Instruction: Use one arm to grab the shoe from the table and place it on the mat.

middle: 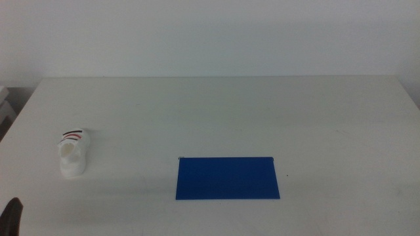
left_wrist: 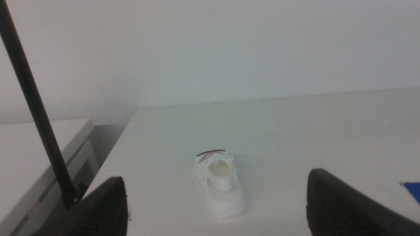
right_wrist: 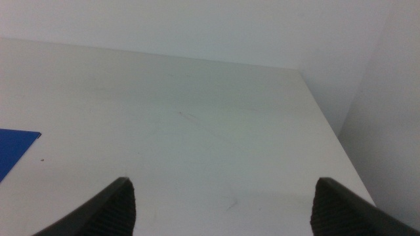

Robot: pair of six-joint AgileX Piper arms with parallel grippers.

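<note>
The white shoe (middle: 74,152) with dark and red straps rests on the table (middle: 216,111) at the left. The blue mat (middle: 227,177) lies flat at the front middle, well to the right of the shoe. Only a dark tip of my left gripper (middle: 12,216) shows, at the bottom left corner of the middle view. In the left wrist view the shoe (left_wrist: 220,181) lies ahead between the jaws of the open left gripper (left_wrist: 216,226), apart from them. My right gripper (right_wrist: 223,223) is open over bare table, with a corner of the mat (right_wrist: 13,151) in its view.
Beyond the table's left edge stands a low white cabinet (left_wrist: 39,157), and a straight black pole stands at the left of the left wrist view. A white wall runs behind the table. The table's right edge (right_wrist: 328,124) lies close to the right gripper.
</note>
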